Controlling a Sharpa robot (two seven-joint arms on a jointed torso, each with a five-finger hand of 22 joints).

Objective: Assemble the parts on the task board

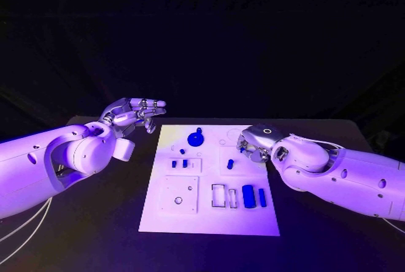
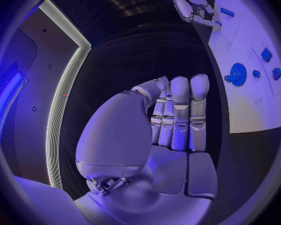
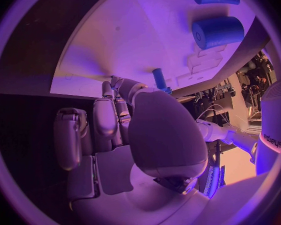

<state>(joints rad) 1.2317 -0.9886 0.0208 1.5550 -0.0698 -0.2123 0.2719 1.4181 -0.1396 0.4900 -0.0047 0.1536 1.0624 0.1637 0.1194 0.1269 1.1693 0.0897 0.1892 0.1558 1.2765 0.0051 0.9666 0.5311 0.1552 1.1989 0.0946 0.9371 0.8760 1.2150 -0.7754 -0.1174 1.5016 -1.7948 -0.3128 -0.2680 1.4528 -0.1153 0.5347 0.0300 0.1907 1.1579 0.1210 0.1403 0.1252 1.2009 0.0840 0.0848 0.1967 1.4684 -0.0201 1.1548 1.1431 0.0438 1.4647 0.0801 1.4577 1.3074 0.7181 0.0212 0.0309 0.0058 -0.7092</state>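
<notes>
The right hand [image 1: 253,144] is working over the right edge of the task board [image 1: 211,222], its fingers closed on a small part held above the board, beside a standing blue peg. The left hand [image 1: 133,114] is hovering beside the board's far left corner, holding nothing, with its fingers extended close together. The remaining parts are lying or standing on the board: a blue gear [image 1: 196,138] near the far edge, a thick blue cylinder [image 1: 248,196] and a thinner blue bar [image 1: 263,196] near the right side.

Risk assessment: the held part is small against broad fingers, so an off-centre pinch is likely tilting it in the grip or knocking it loose. A dropped part is liable to roll on the smooth plate toward the edge.

The board is resting on a black table [image 1: 101,225], and the surrounding room is lying in darkness
</notes>
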